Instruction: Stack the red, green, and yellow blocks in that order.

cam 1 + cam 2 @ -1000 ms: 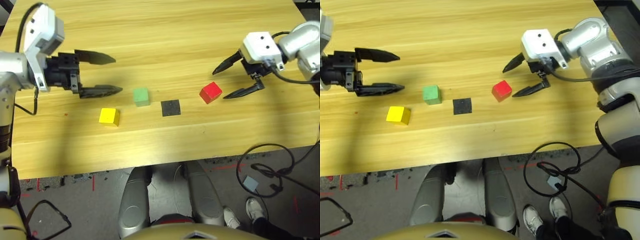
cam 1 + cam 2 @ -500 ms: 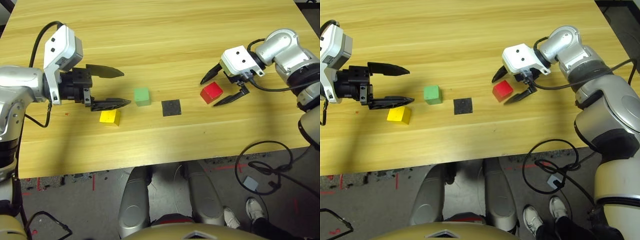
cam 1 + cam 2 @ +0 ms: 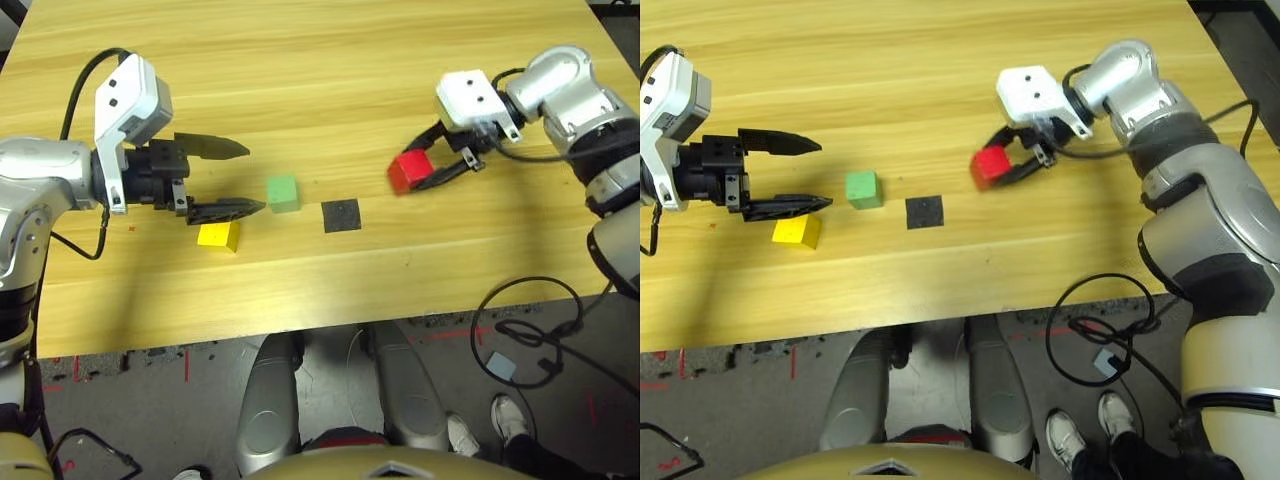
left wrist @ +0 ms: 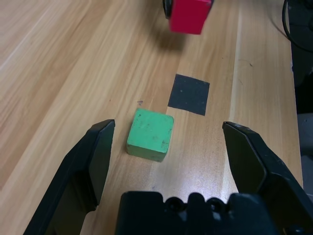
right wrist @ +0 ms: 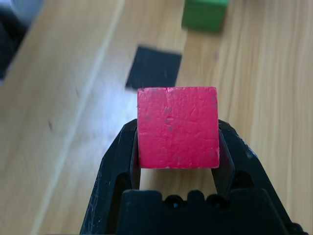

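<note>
The red block [image 5: 178, 128] is gripped between the two black fingers of the right claw [image 3: 992, 160] and is held above the wooden tabletop [image 3: 330, 90], to the right of the black square patch [image 3: 341, 216]. The left claw [image 3: 258, 178] is held wide open, with nothing gripped. The green block [image 3: 283, 194] is seen on the tabletop between the left claw and the patch, near the patch and apart from it. The yellow block [image 3: 218, 236] is partly covered from above by the lower finger of the left claw in the left eye view.
</note>
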`<action>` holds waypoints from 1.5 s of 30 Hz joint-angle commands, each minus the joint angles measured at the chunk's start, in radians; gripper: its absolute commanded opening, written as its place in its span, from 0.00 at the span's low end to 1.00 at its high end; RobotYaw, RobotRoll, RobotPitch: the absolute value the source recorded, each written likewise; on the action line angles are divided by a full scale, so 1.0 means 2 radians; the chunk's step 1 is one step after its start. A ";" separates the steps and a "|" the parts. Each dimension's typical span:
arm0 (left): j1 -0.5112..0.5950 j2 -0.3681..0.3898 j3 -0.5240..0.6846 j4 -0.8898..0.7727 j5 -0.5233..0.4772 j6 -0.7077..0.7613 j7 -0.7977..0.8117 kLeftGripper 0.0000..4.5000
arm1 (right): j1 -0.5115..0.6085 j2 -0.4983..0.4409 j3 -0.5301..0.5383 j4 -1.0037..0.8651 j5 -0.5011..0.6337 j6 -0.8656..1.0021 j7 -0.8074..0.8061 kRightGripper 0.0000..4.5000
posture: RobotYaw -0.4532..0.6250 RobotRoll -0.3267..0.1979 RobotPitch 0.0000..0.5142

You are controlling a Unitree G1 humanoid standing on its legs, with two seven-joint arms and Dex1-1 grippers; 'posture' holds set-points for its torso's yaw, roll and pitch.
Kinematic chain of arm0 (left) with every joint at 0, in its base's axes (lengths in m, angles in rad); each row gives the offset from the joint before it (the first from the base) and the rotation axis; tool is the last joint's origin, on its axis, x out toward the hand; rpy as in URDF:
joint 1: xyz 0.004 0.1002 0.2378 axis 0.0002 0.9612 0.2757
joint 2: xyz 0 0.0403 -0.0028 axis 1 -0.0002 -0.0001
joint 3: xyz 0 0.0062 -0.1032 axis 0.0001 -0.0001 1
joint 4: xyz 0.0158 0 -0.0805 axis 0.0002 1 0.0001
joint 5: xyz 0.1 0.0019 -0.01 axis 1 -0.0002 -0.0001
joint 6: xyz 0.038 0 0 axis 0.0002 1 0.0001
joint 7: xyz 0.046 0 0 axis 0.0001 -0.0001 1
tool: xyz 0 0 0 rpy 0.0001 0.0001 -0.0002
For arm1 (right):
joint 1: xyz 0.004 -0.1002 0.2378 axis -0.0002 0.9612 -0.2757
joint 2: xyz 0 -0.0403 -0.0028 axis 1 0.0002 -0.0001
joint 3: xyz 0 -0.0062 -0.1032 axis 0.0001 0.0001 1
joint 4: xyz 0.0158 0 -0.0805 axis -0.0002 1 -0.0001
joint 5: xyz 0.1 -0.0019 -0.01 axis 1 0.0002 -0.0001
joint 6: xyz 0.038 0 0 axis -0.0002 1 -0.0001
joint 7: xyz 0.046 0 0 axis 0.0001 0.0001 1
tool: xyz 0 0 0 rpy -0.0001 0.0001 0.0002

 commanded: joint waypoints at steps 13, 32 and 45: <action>-0.021 -0.017 -0.035 -0.005 0.011 0.013 0.008 1.00 | 0.096 0.038 -0.093 -0.271 -0.151 0.268 -0.060 0.46 | 0.75 0.46 0.64; -0.011 -0.012 -0.032 -0.009 0.013 0.013 0.016 1.00 | 0.121 0.084 -0.115 -0.309 -0.217 0.326 -0.070 0.46 | 0.79 0.48 0.67; -0.030 -0.023 -0.045 0.005 0.024 0.008 0.013 1.00 | 0.140 0.083 -0.119 -0.341 -0.225 0.361 -0.070 0.98 | 0.77 0.49 0.68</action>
